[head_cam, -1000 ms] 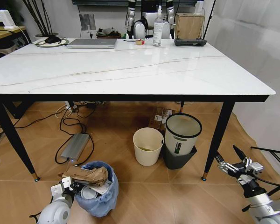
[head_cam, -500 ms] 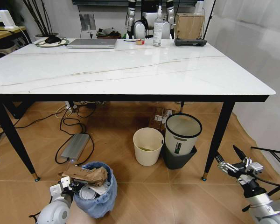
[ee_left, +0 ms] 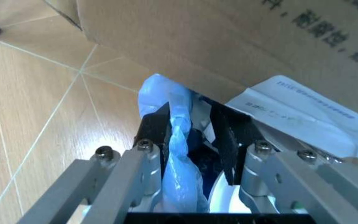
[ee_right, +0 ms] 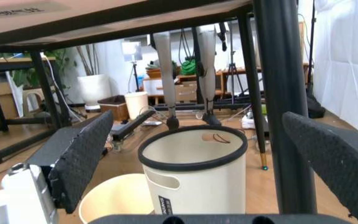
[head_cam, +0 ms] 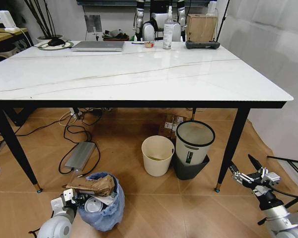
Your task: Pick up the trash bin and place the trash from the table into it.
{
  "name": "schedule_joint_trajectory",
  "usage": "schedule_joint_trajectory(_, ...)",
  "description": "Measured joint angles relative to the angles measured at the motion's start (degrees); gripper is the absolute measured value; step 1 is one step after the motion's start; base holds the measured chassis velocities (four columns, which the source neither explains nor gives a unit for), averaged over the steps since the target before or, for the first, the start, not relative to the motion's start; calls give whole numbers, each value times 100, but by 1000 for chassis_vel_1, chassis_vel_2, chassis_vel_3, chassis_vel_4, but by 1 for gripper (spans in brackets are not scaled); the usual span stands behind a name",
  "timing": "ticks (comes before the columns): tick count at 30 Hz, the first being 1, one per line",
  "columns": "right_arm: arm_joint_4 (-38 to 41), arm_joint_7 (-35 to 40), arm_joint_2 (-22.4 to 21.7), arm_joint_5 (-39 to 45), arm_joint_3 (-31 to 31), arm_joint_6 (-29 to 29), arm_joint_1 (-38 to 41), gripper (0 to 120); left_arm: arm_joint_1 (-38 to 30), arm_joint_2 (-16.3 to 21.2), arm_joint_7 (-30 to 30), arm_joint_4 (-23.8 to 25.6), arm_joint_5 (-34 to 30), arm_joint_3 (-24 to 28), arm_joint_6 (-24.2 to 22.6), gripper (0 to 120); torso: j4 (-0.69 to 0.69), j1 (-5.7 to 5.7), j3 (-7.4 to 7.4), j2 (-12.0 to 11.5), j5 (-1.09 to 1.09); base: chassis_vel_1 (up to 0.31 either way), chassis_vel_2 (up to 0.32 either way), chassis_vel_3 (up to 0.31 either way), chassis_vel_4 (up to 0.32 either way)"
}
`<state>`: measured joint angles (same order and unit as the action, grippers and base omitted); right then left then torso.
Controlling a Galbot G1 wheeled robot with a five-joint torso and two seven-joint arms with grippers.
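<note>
Glossy marble-look table (head_cam: 139, 74), crinkly translucent plastic bag lining trash bin (head_cam: 105, 212), matt brown paper bag (head_cam: 92, 186)

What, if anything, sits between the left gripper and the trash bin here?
Nothing visible does. The left gripper is already at the trash bin, its fingers either side of a fold of the blue bag at the rim. A brown paper bag lies across the bin's top, beside the grip rather than blocking it.

The brown paper bag (head_cam: 92, 185) lies across the trash bin (head_cam: 105, 210), hiding most of what sits under it. At the bin's near rim the left gripper (head_cam: 69, 196) is in plain view but for its fingertips. The left wrist view cuts that paper bag off. The right arm (head_cam: 280, 218) runs out at the bottom edge.
</note>
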<state>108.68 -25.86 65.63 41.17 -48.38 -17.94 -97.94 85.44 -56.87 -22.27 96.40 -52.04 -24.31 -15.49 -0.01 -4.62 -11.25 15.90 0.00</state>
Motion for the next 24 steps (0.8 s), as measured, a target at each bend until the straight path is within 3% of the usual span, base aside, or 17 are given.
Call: schedule_joint_trajectory(24,0,0,0,0,0,0,0,100,309,170,-50,284,-14,-29,-64,35,0,0,0,0,-1,0,0,0,0)
